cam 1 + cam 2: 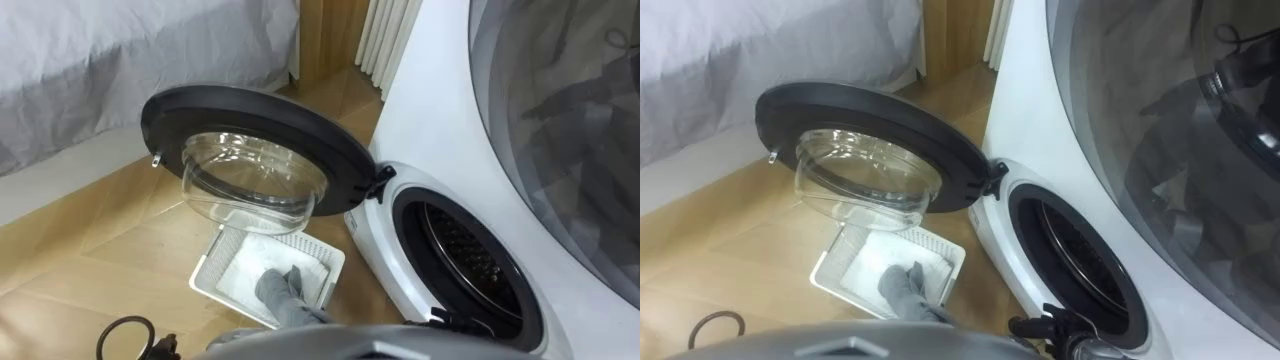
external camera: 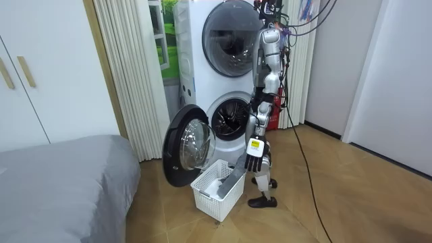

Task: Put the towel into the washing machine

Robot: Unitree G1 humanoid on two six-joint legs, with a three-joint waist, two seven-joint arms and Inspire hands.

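**Towel not yet loaded; door already open**
Nearest, the grey towel [image 1: 283,288] lies in the basket [image 1: 207,258] before the washing machine [image 1: 430,130]. The left hand [image 2: 254,155] hangs beside it, grip open. Beyond the open door [image 1: 250,110], the drum [image 1: 470,255] looks empty.

- Washing machine [image 1: 440,140]: right of frame; its door [image 1: 250,125] open at centre.
- Basket [image 1: 212,268]: lower centre, on floor [image 1: 90,250], below door.
- Towel [image 1: 240,272], probably, in basket.
- Bed [image 1: 120,60]: upper left, behind door.
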